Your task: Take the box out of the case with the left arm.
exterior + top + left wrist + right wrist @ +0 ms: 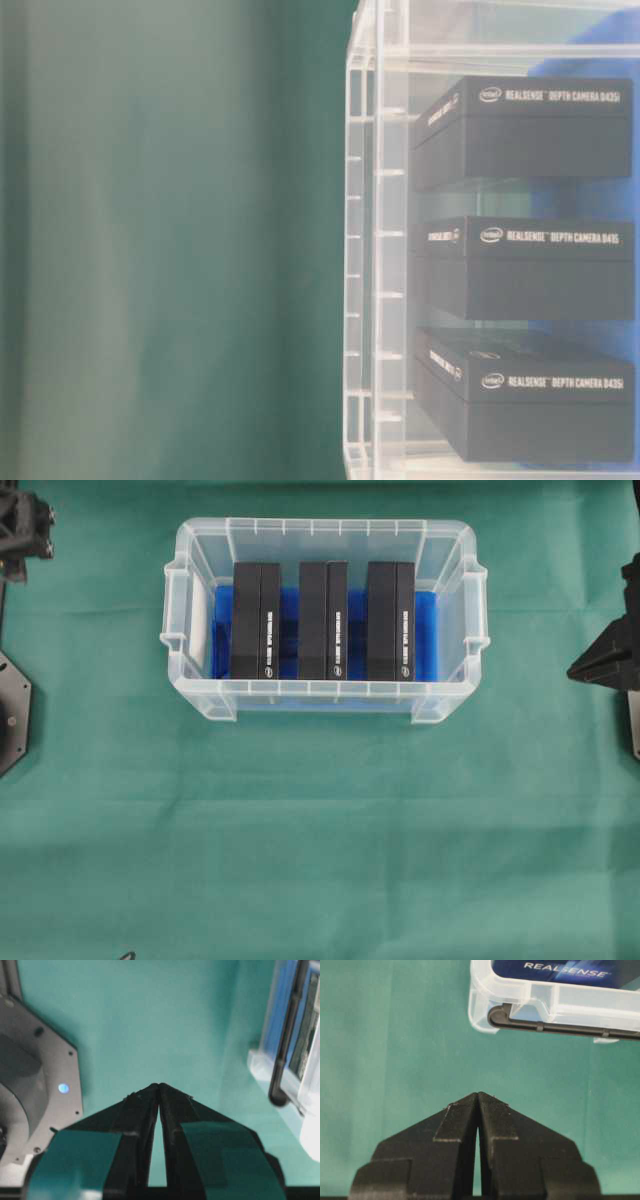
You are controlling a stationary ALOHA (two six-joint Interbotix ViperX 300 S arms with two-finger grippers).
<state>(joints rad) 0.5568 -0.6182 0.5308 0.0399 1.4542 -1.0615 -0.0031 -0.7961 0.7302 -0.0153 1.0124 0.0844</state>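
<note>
The clear case stands on the green cloth at the upper middle, with blue lining on its floor. Three black boxes lie side by side in it: left box, middle box, right box. The table-level view shows them stacked in the picture, each labelled RealSense. My left gripper is shut and empty over bare cloth, and the case corner lies off to its right. My right gripper is shut and empty too, short of the case wall. It shows at the right edge.
The left arm's grey base plate sits close to the left gripper and shows at the left edge. A black arm part is at the top left corner. Green cloth covers the table in front of the case.
</note>
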